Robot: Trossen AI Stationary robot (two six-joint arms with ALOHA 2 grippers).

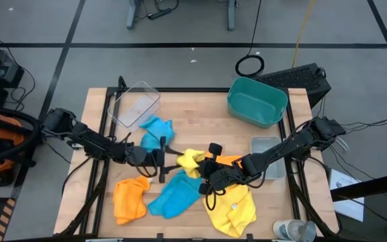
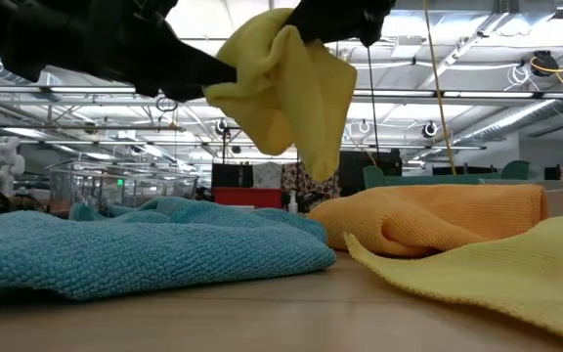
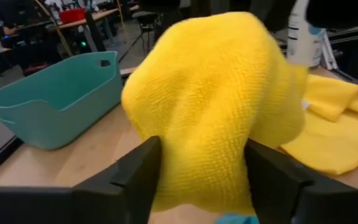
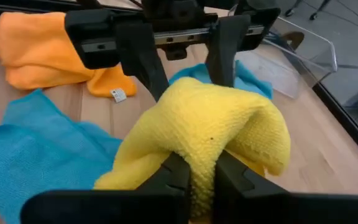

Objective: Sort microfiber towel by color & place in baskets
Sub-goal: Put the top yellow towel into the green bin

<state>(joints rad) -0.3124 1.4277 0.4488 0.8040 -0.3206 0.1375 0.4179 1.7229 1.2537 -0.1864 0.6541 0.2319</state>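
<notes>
A bunched yellow towel (image 3: pixel 213 106) fills the frame's centre between the left gripper (image 3: pixel 204 180) fingers; a teal basket (image 3: pixel 55 99) sits at left.

Raised towel (image 1: pixel 191 160) btw the two black grippers: bright yellow, fine woven texture, no print. Second yellow towel (image 1: pixel 232 210) flat on table, same shade. Two towels sky blue (image 1: pixel 175 195) (image 1: pixel 156 129), plain. Two orange (image 1: pixel 130 199) (image 1: pixel 230 160); one w/ small white tag. Big basket (image 1: pixel 256 101) deep teal; another basket (image 1: pixel 135 103) clear; small one (image 1: pixel 269 154) translucent grey. Table top (image 1: pixel 200 107) light wood w/ grain, black frame.
</notes>
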